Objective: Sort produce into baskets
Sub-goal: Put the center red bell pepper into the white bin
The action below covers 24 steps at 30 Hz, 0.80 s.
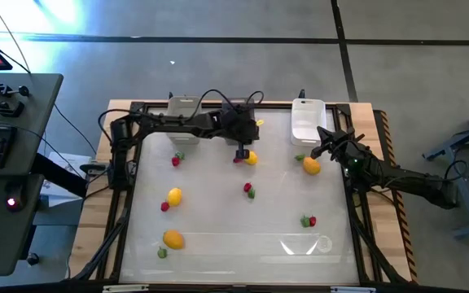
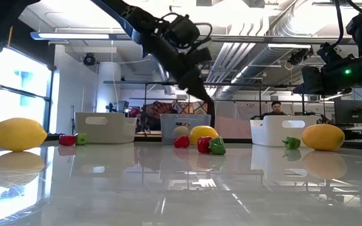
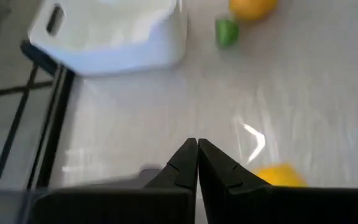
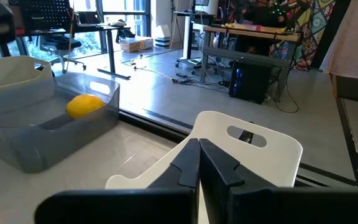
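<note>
Left gripper (image 1: 242,155) sits upper centre in the high view, fingers pressed together with nothing between them; the left wrist view shows the two tips closed on air, a lemon (image 3: 278,177) just beside them. We judge it is poised next to that lemon for a pick, not yet gripping.

Right gripper (image 1: 322,149) is upper right, likewise closed and empty, parked just below the white basket (image 1: 308,122) with an orange fruit (image 1: 311,166) close by.

Near to far on the table (image 1: 234,260): a lemon (image 1: 173,238) with a green bit at lower left, a second lemon (image 1: 174,195) with a red berry beside it, a red-green pair (image 1: 249,190) mid-table, another pair (image 1: 308,220) at right.

Far edge: the grey basket (image 4: 55,130) already holds one lemon, so we take it as the lemon bin. A second white basket (image 1: 183,108) stands at upper left. Most produce is still unsorted; we judge the task to be at an early stage.
</note>
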Available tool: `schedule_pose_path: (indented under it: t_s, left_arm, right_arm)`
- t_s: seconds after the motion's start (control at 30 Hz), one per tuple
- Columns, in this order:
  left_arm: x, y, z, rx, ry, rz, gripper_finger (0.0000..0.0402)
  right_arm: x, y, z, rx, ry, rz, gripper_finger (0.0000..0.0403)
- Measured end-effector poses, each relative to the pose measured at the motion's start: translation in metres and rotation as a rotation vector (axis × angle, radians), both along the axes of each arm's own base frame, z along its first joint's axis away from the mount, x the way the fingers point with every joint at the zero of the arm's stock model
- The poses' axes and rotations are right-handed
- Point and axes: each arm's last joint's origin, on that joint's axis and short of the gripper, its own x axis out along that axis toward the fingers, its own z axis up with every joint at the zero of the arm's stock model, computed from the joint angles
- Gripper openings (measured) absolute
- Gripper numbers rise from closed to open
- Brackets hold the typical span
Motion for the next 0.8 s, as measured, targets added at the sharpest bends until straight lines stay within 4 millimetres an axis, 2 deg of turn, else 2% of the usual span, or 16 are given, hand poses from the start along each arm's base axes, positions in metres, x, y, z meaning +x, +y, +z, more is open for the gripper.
schedule_pose_path:
  t_s: [0.27,0.37,0.57,0.7,0.8]
  left_arm:
    - [0.01,-0.018,0.01,-0.009,-0.104,-0.063,0.0]
    - [0.011,-0.021,0.006,0.002,-0.197,-0.059,0.0]
    - [-0.012,-0.024,-0.01,-0.014,-0.377,-0.02,0.0]
    - [-0.037,-0.043,-0.019,-0.008,-0.419,-0.05,0.0]
    - [-0.061,-0.057,-0.017,-0.013,-0.465,-0.064,0.0]
  right_arm:
    - [0.0,0.0,0.0,0.0,0.0,0.0,0.0]
    - [0.0,0.0,0.0,0.0,0.0,0.0,0.0]
    - [0.0,0.0,0.0,0.0,0.0,0.0,0.0]
    - [0.0,0.0,0.0,0.0,0.0,0.0,0.0]
    - [0.0,0.0,0.0,0.0,0.0,0.0,0.0]
